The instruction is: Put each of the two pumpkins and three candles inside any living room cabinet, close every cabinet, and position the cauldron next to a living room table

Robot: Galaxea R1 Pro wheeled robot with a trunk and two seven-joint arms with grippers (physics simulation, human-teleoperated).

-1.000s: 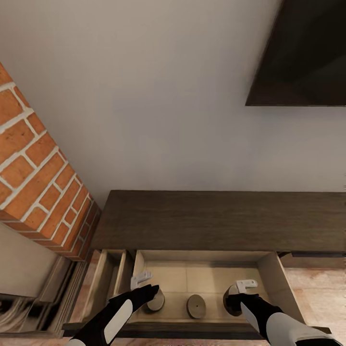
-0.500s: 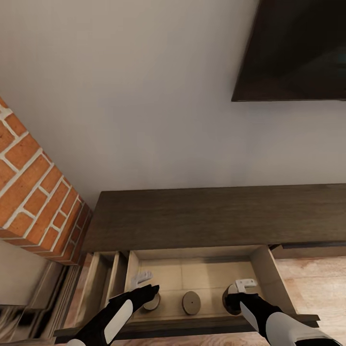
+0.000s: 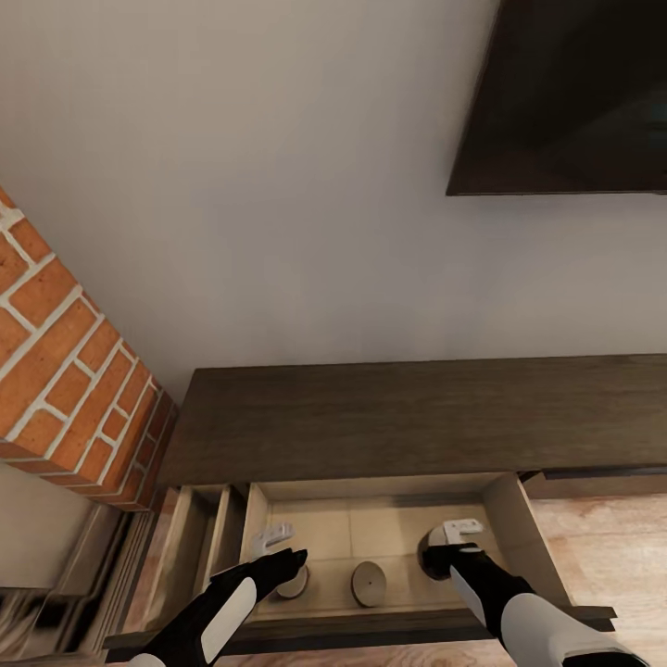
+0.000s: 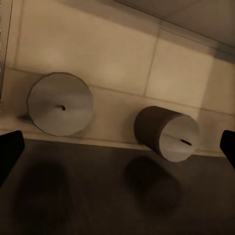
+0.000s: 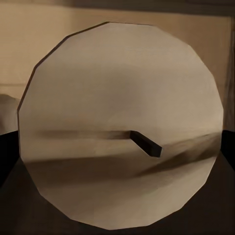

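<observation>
Left wrist view: two candles (image 4: 60, 104) apart

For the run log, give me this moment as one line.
stage: candles into drawer | cabinet: drawer open | left candle, middle candle: standing in drawer | right end effector: holding third candle

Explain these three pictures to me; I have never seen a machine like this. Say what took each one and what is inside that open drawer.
This is a simulated two-armed robot. The wide picture comes from its head, looking down at a dark wooden cabinet with one drawer pulled out. Two stubby candles stand in the drawer: one under the left gripper and a middle candle; a third is held in the right gripper. The other two pictures come from cameras on each wrist. The left one sees two candles; the right one looks closely at a right candle top. The right gripper grips it.
</observation>
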